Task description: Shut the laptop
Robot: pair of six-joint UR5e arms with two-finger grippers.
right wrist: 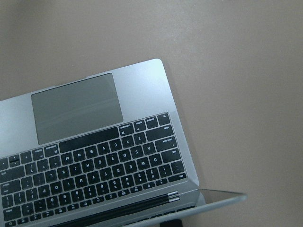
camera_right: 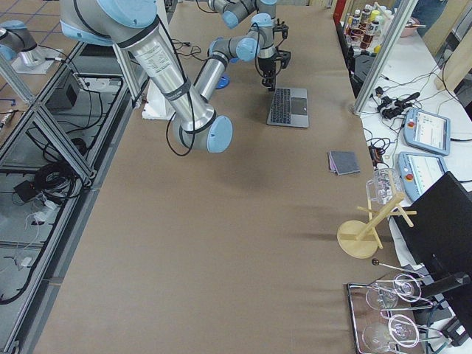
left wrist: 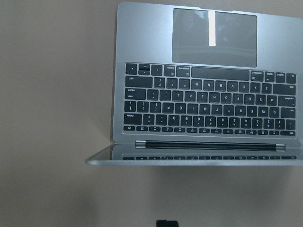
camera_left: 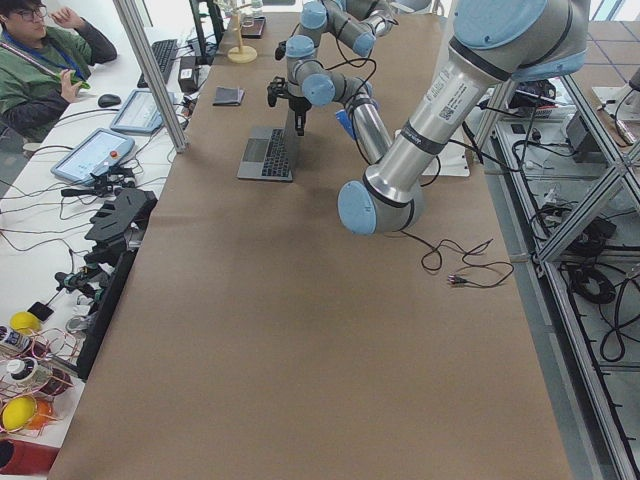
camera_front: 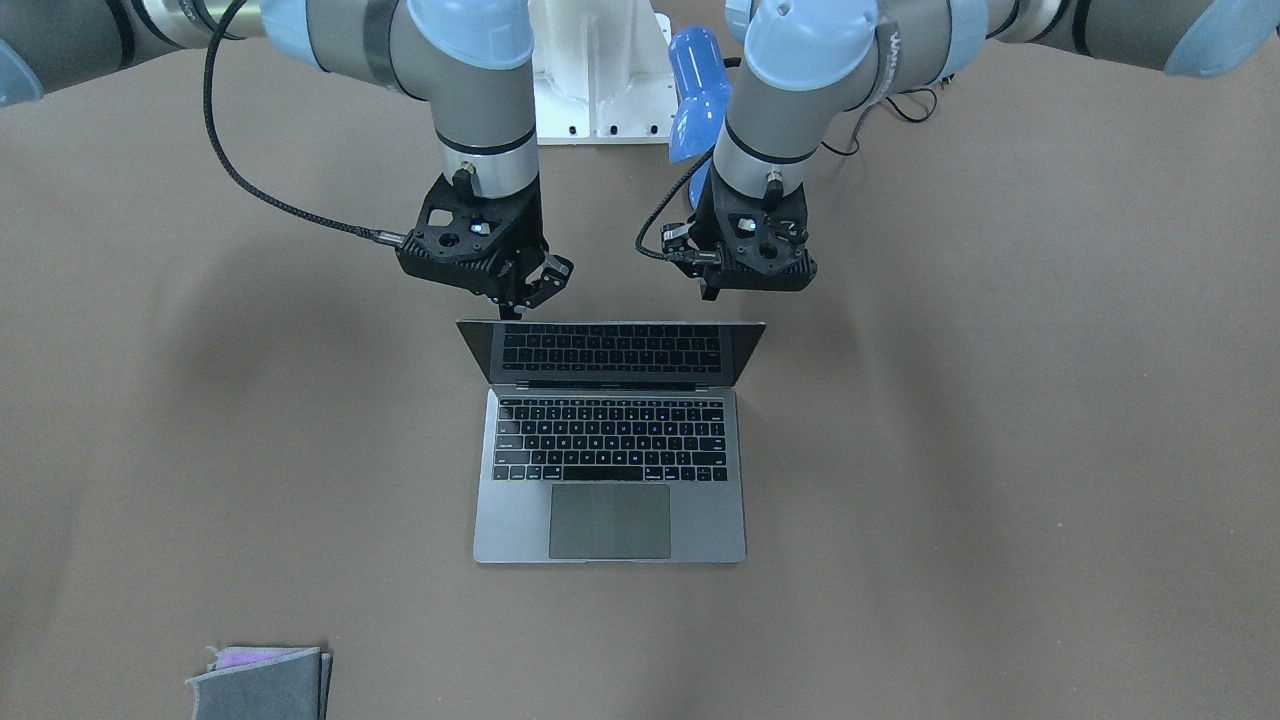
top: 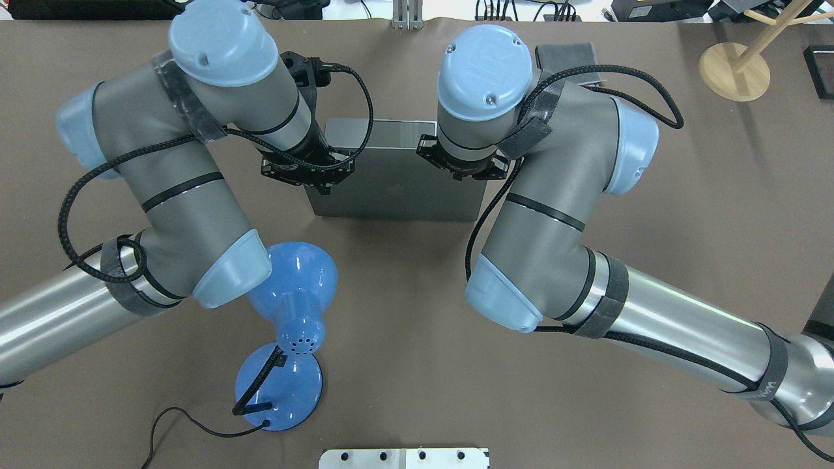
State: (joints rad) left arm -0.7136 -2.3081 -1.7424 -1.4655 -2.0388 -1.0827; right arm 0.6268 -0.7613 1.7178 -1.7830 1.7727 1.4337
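Observation:
The grey-silver laptop (camera_front: 610,520) stands open in the middle of the table, keyboard facing away from me, lid tilted back toward me. Its lid back with the apple logo shows in the overhead view (top: 417,195). My right gripper (camera_front: 517,303) hangs just behind the lid's top edge near one corner, its fingers together, holding nothing. My left gripper (camera_front: 711,291) hangs just behind the other corner, mostly hidden under its wrist, with only one dark tip showing. The keyboard and trackpad fill the left wrist view (left wrist: 208,109) and the right wrist view (right wrist: 94,142).
A blue desk lamp (top: 293,326) stands between my arms, close to my base. A small grey felt pouch (camera_front: 265,682) lies at the table's far edge. A wooden stand (top: 733,71) is at the far right corner. Brown table (camera_front: 1000,450) surrounds the laptop.

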